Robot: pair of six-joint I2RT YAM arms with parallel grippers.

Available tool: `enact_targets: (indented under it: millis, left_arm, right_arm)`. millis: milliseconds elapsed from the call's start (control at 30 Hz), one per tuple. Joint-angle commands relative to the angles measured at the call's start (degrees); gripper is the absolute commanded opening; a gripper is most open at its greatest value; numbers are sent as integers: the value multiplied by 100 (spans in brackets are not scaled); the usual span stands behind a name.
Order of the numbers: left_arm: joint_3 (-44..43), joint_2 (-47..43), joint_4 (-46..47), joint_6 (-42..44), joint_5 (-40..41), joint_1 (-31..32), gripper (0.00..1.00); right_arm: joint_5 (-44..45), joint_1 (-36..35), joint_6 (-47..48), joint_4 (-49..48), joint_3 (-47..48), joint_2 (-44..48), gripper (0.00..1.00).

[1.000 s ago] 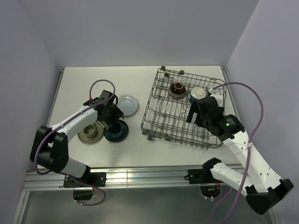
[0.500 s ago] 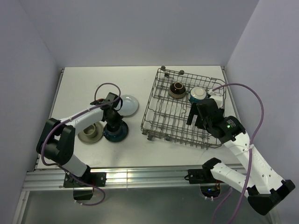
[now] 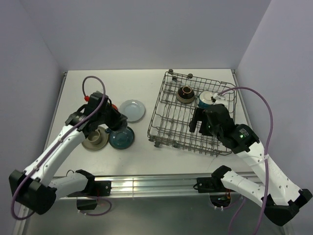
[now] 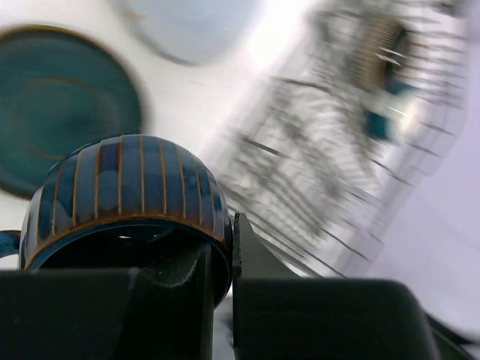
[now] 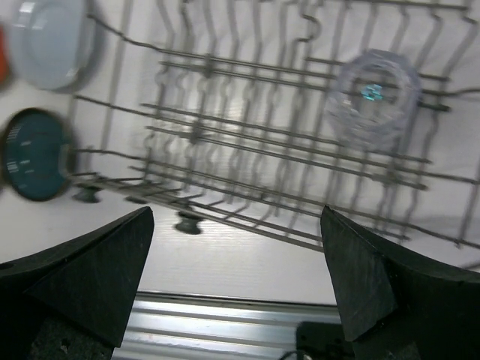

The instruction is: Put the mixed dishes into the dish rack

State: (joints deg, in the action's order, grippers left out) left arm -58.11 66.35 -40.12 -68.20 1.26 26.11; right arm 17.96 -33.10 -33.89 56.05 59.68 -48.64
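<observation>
My left gripper (image 3: 116, 122) (image 4: 221, 247) is shut on the rim of a dark blue striped cup (image 4: 124, 195), one finger inside and one outside, held above the table. Below it lies the dark teal plate (image 3: 122, 139) (image 4: 60, 105), bare. The pale blue plate (image 3: 132, 109) (image 4: 187, 26) lies beyond it. The dish rack (image 3: 168, 122) (image 5: 247, 150) stands on the right and holds a brown bowl (image 3: 185, 94), a cream/teal bowl (image 3: 207, 98) and a clear glass cup (image 5: 373, 97). My right gripper (image 3: 196, 122) (image 5: 236, 217) hovers open over the rack's near side, holding nothing.
A grey-beige plate (image 3: 90, 144) with a small beige cup on it lies left of the teal plate. A sliver of red-orange plate (image 3: 114, 106) shows behind my left wrist. Walls close in on three sides, and an aluminium rail (image 3: 146, 183) runs along the near edge.
The left gripper shut on the blue cup that stood on the teal plate and raised it, the arm swinging up and left. The right gripper drifted slightly left over the rack.
</observation>
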Motion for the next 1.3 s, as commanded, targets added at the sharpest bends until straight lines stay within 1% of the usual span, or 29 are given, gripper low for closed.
enact_targets:
  millis: [0, 33, 100, 133, 167, 200, 233, 267, 300, 333, 367, 400, 433, 467, 500, 533, 600, 667, 700, 733, 833, 967, 1067, 1133, 1200, 1267]
  left_arm:
    - [-281, -568, 863, -218, -1265, 0, 0]
    - [-106, -640, 1457, -550, -1895, 0, 0]
    - [149, -771, 2241, -973, -2496, -9, 0]
    - [438, -798, 2628, -1480, -2760, -1, 0]
    - [615, -842, 3502, -1781, -3215, 0, 0]
    - [782, -860, 4007, -2054, -3376, 0, 0]
    - [1123, -886, 4560, -2666, -3491, 0, 0]
    - [1300, -887, 5079, -3002, -3605, -9, 0]
    - [1458, -887, 5972, -3293, -3728, -1, 0]
    - [1704, -887, 6320, -3835, -3747, 0, 0]
    - [1819, -869, 6663, -4093, -3755, -9, 0]
    - [1890, -860, 7240, -4304, -3712, -1, 0]
    - [2039, -860, 7525, -4742, -3677, 0, 0]
    - [2127, -834, 7832, -4981, -3624, 8, 0]
    - [2276, -834, 8479, -5401, -3458, 17, 0]
    - [2312, -816, 8720, -5579, -3387, 26, 0]
    - [2391, -720, 9160, -6096, -3238, 35, 0]
    - [2453, -606, 10028, -6545, -3036, 166, 0]
    - [2445, -579, 10032, -6617, -3035, 167, 0]
    - [2410, -570, 10102, -6635, -2957, 201, 0]
    - [2190, -614, 9779, -6670, -2956, 281, 0]
    - [1970, -623, 9620, -6838, -3035, 369, 0]
    - [1856, -824, 9138, -6829, -3088, 430, 0]
    - [1812, -886, 9031, -6846, -3079, 439, 0]
    - [1759, -878, 9083, -6969, -3166, 439, 0]
    - [1698, -843, 9066, -7005, -3219, 439, 0]
  right_arm:
    - [-809, -82, 207, -954, -88, 398, 99]
    - [-1264, -108, 277, -1121, -149, 452, 99]
    - [-1679, -117, 304, -1561, -281, 592, 98]
    - [-1986, -126, 304, -1667, -299, 636, 98]
    - [-2119, -152, 313, -1868, -343, 663, 98]
    - [-2234, -170, 313, -1974, -360, 715, 98]
    - [-2339, -179, 295, -2167, -413, 733, 98]
    - [-2575, -196, 295, -2290, -448, 751, 97]
    - [-2682, -214, 295, -2422, -501, 786, 97]
    - [-2788, -232, 286, -2711, -588, 786, 96]
    - [-3041, -284, 295, -2870, -641, 777, 96]
    - [-3148, -328, 313, -3072, -694, 743, 96]
    - [-3219, -381, 339, -3248, -738, 716, 95]
    - [-3332, -433, 348, -3606, -808, 672, 95]
    - [-3377, -564, 383, -3793, -844, 559, 94]
    - [-3369, -644, 392, -4169, -905, 514, 93]
    - [-3282, -959, 427, -4575, -984, 339, 92]
    - [-3202, -1223, 471, -5364, -1098, 146, 90]
    - [-3158, -1312, 514, -5368, -1099, 75, 89]
    - [-3106, -1382, 567, -5655, -1142, 5, 89]
    - [-2851, -1611, 796, -6262, -1230, -224, 88]
    - [-2780, -1656, 1103, -6914, -1476, -286, 84]
    - [-2789, -1656, 1481, -7432, -1766, -190, 81]
    - [-2815, -1656, 1753, -7783, -2003, -137, 78]
    - [-2841, -1647, 1972, -7899, -2092, -119, 75]
    - [-2911, -1656, 2061, -8021, -2127, -145, 75]
